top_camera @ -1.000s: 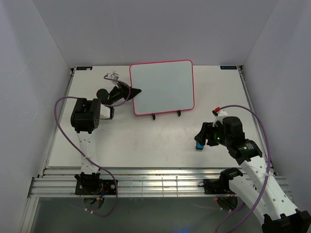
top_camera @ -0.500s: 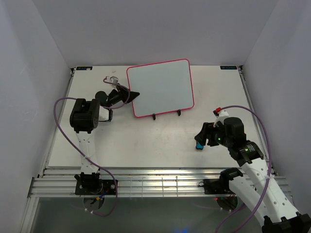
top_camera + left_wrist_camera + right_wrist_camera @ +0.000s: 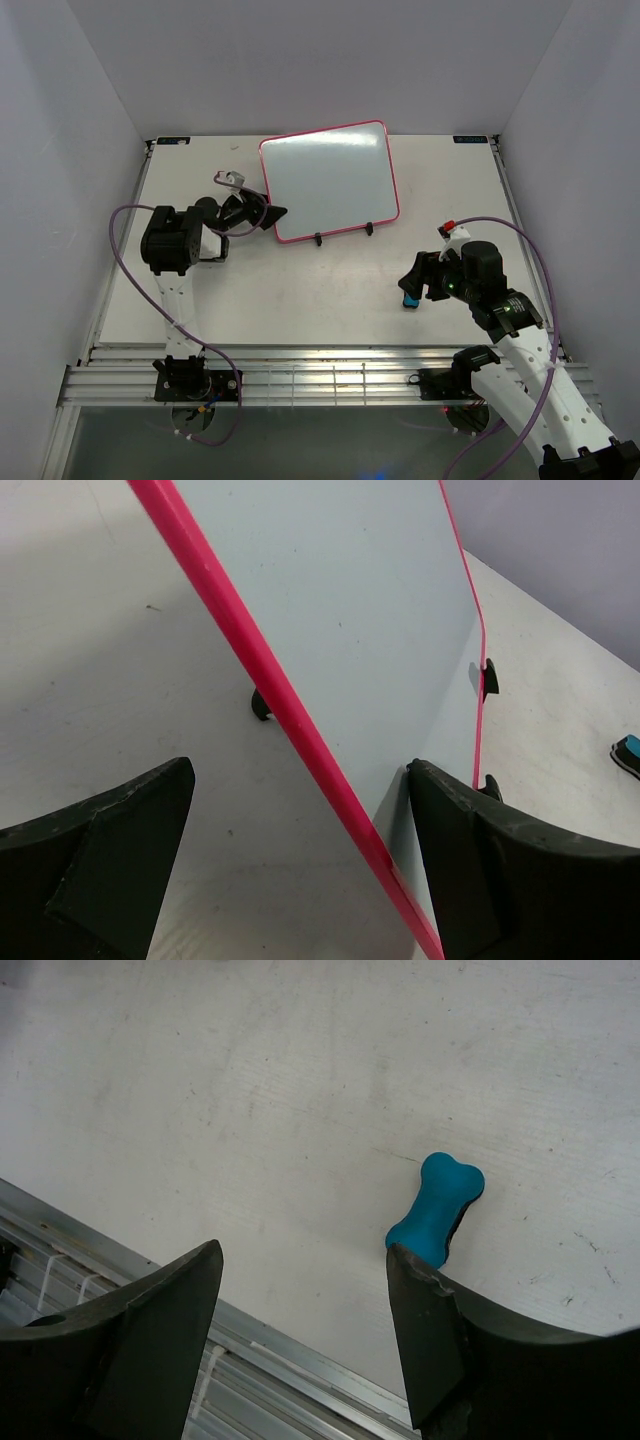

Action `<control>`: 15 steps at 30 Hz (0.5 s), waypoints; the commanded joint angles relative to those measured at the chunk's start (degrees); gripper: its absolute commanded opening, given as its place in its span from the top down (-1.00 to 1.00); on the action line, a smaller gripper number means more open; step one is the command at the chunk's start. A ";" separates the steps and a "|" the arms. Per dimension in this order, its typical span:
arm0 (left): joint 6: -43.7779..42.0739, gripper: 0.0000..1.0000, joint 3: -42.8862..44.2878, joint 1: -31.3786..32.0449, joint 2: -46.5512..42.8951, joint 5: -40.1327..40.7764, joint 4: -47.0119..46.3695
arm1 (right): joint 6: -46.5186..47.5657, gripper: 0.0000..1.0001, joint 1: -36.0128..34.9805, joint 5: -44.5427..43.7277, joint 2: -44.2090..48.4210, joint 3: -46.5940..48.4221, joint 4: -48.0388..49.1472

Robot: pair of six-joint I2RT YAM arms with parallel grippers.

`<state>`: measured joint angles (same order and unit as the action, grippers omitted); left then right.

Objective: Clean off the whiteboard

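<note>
Having just sprung the left hand [image 3: 300,780] wide apart, now straddles the whiteboard's [image 3: 328,180] pink left edge without clamping it. Leaves it slightly more skewed on its stand [image 3: 317,240] than a second ago; shows a clean face, so looks finished. Stands at the tabletop's [image 3: 250,290] far middle, leaning back, facing the near edge, long axis left to right. Holds the right hand [image 3: 305,1260] apart, empty, beside the eraser [image 3: 437,1207].

You're looking down on a white tabletop [image 3: 300,290], faintly scuffed and evenly lit, with only soft shadows. Plain, pale lavender-grey panels box it in on three sides: the back wall [image 3: 320,60], the left wall [image 3: 50,200] and the right wall [image 3: 590,150]. Ribbed aluminium rails [image 3: 330,380] run along its near edge.
</note>
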<state>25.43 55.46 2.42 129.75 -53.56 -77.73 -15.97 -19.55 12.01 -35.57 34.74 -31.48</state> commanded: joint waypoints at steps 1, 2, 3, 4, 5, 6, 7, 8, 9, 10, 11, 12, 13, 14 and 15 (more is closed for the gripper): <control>-1.88 -0.96 -3.15 -1.01 -5.02 5.55 -18.51 | 1.11 -0.46 0.13 0.30 0.42 1.03 2.48; -1.79 -0.96 -4.65 -1.27 -6.52 8.27 -18.25 | 1.11 -0.51 0.13 0.12 0.33 0.94 2.48; -0.74 -0.96 -8.05 -1.79 -10.01 14.13 -18.07 | 1.20 -0.64 0.13 -0.32 0.24 0.85 2.66; -0.39 -0.96 -9.92 -1.89 -12.05 17.32 -17.98 | 1.37 -0.75 0.13 -0.58 0.24 0.85 2.66; -0.73 -0.96 -11.67 -1.89 -13.90 19.79 -17.89 | 1.46 -0.88 0.13 -1.02 0.07 1.03 2.83; -0.56 -0.96 -14.48 -1.89 -17.74 22.86 -17.54 | 1.55 -0.80 0.13 -1.89 -0.02 1.46 2.92; 0.23 -0.96 -15.81 -1.89 -19.87 24.54 -16.76 | 2.07 -0.80 0.13 -2.51 -0.20 1.73 2.92; 0.58 -0.96 -17.13 -1.89 -22.50 26.64 -13.35 | 2.25 -0.80 0.13 -3.39 -0.20 2.17 2.92; 1.11 -0.96 -18.53 -1.89 -25.57 29.02 -9.84 | 2.43 -0.80 0.13 -5.66 -0.72 2.69 2.66; 4.16 -0.96 -20.55 -1.89 -33.35 36.26 -4.93 | 2.61 -0.80 0.13 -7.16 -1.07 4.09 1.79; 6.02 -0.96 -20.66 -1.89 -37.95 40.34 11.21 | 3.04 -0.80 0.13 -8.48 -1.43 4.89 1.17; 7.69 -0.96 -19.96 -1.80 -42.35 43.77 21.29 | 3.31 -0.80 0.13 -11.28 -2.39 5.85 0.64; 9.79 -0.96 -17.17 -1.71 -49.35 48.07 30.18 | 3.40 -0.80 0.13 -12.87 -2.92 7.78 -0.50; 10.25 -0.96 -15.66 -1.45 -52.12 49.33 46.02 | 3.49 -0.80 0.13 -14.89 -3.27 8.75 -1.12; 10.51 -0.96 -14.34 -1.19 -54.41 50.04 52.88 | 3.57 -0.80 0.13 -17.09 -3.71 9.81 -1.47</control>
<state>31.51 37.06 0.69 84.82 -16.03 -54.50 -14.00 -19.55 2.79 -38.85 39.38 -32.91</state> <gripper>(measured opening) 0.979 0.900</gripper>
